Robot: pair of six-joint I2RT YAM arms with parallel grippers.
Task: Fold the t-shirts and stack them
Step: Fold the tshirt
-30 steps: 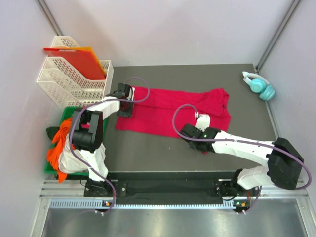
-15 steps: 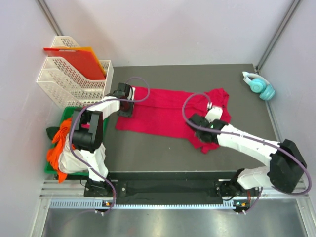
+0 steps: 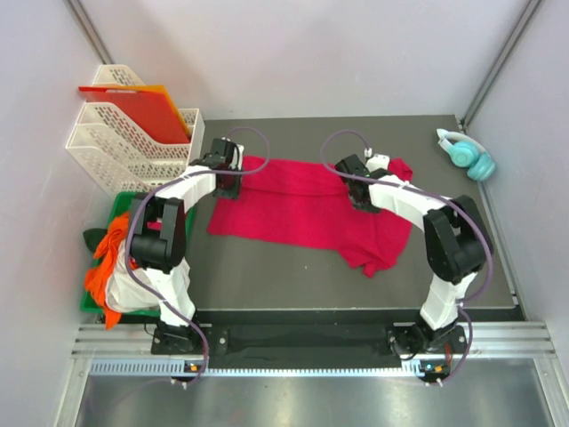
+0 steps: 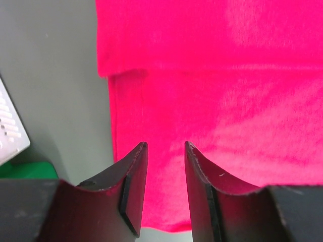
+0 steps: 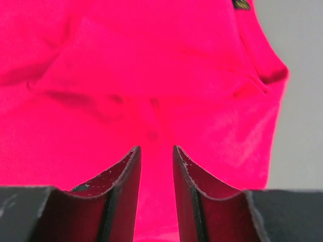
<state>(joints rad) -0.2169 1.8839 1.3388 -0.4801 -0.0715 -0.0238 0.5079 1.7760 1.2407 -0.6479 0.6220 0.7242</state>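
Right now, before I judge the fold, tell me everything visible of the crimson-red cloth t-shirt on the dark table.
The crimson-red cloth t-shirt is plain, soft and matte. It lies along the dark table, running left to right, one layer doubled over along its far edge. Its right end is wrinkled, with a lobe reaching toward the near edge. The left gripper and right gripper hover over it, jaws parted; contact cannot be told.
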